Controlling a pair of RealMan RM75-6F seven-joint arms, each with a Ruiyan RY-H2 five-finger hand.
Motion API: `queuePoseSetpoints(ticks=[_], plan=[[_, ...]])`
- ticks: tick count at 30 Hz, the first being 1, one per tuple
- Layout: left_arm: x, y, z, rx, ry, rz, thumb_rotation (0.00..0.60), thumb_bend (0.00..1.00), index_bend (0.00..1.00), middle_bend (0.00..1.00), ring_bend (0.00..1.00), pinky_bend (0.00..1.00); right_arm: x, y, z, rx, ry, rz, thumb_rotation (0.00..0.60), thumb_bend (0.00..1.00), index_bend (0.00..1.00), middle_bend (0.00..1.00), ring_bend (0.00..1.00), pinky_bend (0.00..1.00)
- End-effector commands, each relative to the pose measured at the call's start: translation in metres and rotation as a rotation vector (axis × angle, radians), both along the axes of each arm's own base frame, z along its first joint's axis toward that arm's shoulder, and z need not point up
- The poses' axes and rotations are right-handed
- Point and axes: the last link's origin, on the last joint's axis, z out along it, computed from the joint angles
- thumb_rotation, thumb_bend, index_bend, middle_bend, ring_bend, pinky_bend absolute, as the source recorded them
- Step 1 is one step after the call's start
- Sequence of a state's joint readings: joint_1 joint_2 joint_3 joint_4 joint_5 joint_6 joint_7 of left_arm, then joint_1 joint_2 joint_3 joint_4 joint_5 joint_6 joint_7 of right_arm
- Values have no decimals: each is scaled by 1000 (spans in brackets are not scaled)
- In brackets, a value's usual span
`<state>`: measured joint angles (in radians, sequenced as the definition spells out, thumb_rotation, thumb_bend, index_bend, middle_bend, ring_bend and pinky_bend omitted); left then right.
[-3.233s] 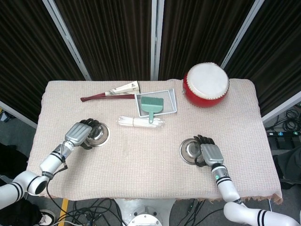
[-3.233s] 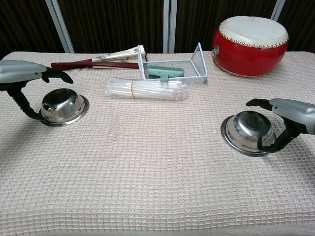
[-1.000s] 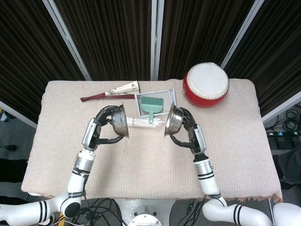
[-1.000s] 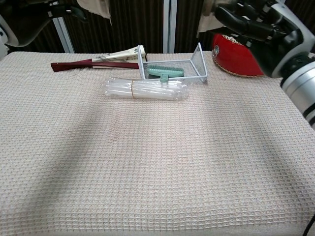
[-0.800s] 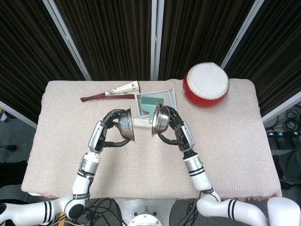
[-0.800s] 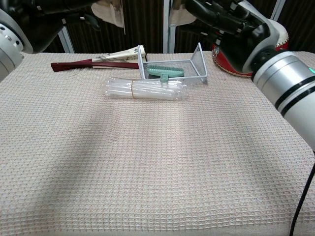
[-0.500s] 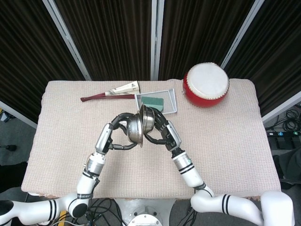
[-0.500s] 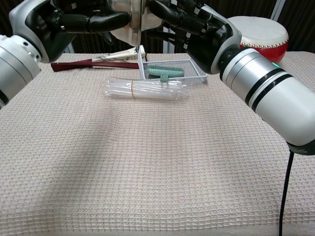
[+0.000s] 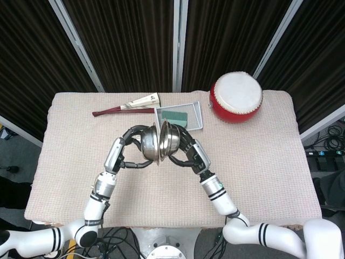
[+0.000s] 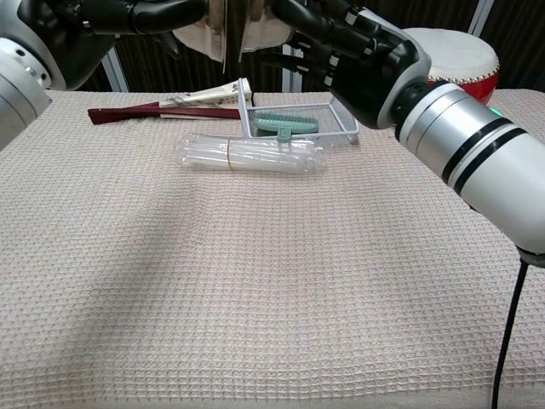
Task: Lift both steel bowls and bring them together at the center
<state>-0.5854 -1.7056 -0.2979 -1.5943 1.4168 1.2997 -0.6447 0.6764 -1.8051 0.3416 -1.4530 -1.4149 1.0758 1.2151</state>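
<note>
Both steel bowls hang in the air above the middle of the table, tipped on edge with their rims facing each other. My left hand (image 9: 132, 144) grips the left bowl (image 9: 149, 146) from behind. My right hand (image 9: 186, 150) grips the right bowl (image 9: 169, 138) the same way. The two rims stand very close, with a small gap between them. In the chest view only the lower parts show at the top edge: left bowl (image 10: 218, 24), right bowl (image 10: 252, 15), left hand (image 10: 128, 19), right hand (image 10: 349, 43).
On the cloth-covered table (image 9: 269, 145) lie a clear plastic packet (image 10: 251, 155), a wire tray (image 10: 334, 119) holding a green brush (image 10: 285, 124), and a folded fan (image 9: 126, 107). A red drum (image 9: 236, 97) stands at the back right.
Both hands lifted the bowls off the table, turned them on edge and carried them inward. Over the last half second the bowls rose slightly and moved slightly apart.
</note>
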Motion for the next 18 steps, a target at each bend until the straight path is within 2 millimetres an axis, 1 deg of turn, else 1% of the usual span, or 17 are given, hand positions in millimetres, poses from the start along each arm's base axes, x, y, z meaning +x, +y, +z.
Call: queuePoseSetpoints(ticks=[1,3,6,9,12,13,15,16,18], plan=[[3,1,-1,-6,-8,-2,600,91,368,414,432,562,6,2,-4,10,-1,20,600,315,271,355,265,304],[2,1,1,2,-5,1,600,91,369,414,432,562,3,2,-2,5,-3,11,600,315,271,355,266,304],[-9,1,8,16,-7,29,600,90,369,414,433,562,-12,0,7,-28,2,-22,600,314,270,355,266,305],[-30,-2,22,52,1,69,600,90,369,414,433,562,-37,0,22,-93,45,-64,600,314,270,355,266,305],[-61,0,35,102,79,131,600,91,369,414,433,562,-70,5,35,-187,226,-78,600,315,270,355,266,305],[-78,2,38,121,170,152,600,91,369,414,433,562,-86,9,39,-228,345,-83,600,315,270,355,266,305],[-102,4,41,134,332,165,600,91,371,414,433,562,-110,16,44,-273,528,-88,600,315,271,355,265,305],[-120,5,44,140,472,165,600,91,376,415,433,561,-124,24,46,-283,646,-82,600,316,270,355,265,305],[-145,4,47,149,703,141,600,92,387,422,433,559,-145,35,51,-275,824,-64,600,316,270,354,265,305]])
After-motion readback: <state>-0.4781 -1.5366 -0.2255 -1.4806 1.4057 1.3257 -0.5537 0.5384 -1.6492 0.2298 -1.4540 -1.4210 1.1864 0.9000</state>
